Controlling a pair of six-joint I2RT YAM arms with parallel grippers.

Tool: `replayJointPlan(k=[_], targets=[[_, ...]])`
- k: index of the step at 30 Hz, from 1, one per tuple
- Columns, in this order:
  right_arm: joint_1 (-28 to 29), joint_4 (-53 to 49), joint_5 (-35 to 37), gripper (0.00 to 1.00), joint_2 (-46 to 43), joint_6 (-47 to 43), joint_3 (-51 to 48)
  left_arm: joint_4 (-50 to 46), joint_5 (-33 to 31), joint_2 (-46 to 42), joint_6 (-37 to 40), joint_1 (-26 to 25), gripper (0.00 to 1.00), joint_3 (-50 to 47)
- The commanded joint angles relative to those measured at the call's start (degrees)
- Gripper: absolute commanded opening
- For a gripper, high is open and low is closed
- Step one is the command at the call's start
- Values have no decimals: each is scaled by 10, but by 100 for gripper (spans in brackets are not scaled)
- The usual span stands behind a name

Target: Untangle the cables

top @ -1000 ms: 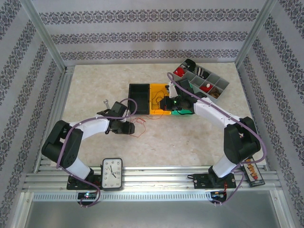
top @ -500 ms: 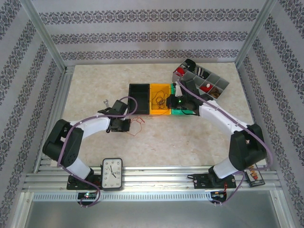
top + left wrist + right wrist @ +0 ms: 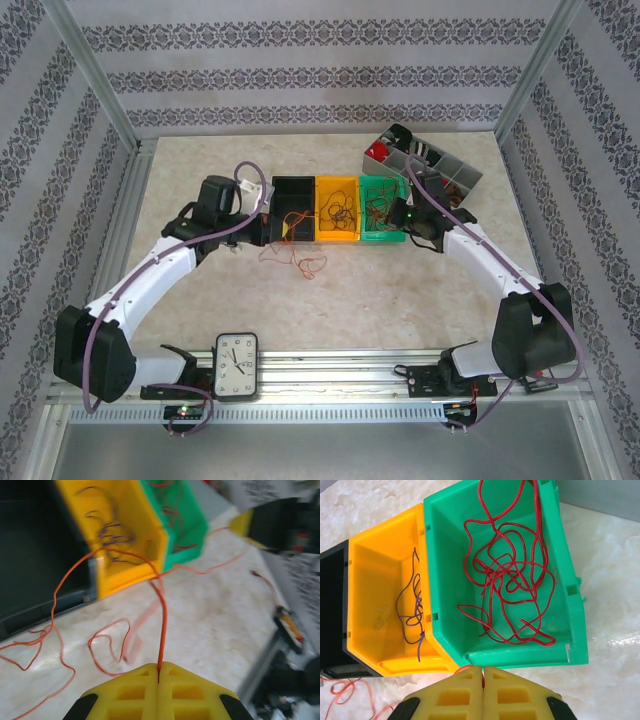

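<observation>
Left fingers (image 3: pixel 163 673) clamped on orange cable (image 3: pixel 162 607), now swung up beside black bin (image 3: pixel 295 180). Right fingers (image 3: pixel 488 673) clenched on orange cable, over green bin (image 3: pixel 571 630). Red cables (image 3: pixel 510 575) binned; orange likely next.

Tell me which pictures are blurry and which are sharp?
Left wrist view: smeared, yellow bin soft, orange wire crisp just by the fingers. Right wrist view: sharp, red wires in the green bin distinct. Top view: evenly lit, no glare.
</observation>
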Motion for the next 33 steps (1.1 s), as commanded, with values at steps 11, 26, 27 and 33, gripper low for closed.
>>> replayJointPlan(k=[11, 26, 27, 33], targets=[[96, 62, -108, 42, 23, -62, 56, -117, 186, 29, 59, -2, 0, 76], [122, 44, -84, 42, 87, -56, 88, -120, 215, -29, 36, -5, 0, 193], [117, 44, -67, 42, 83, -48, 84, -109, 210, -29, 29, -5, 0, 208], [70, 54, 44, 42, 41, 22, 29, -54, 107, -6, 3, -5, 0, 275]])
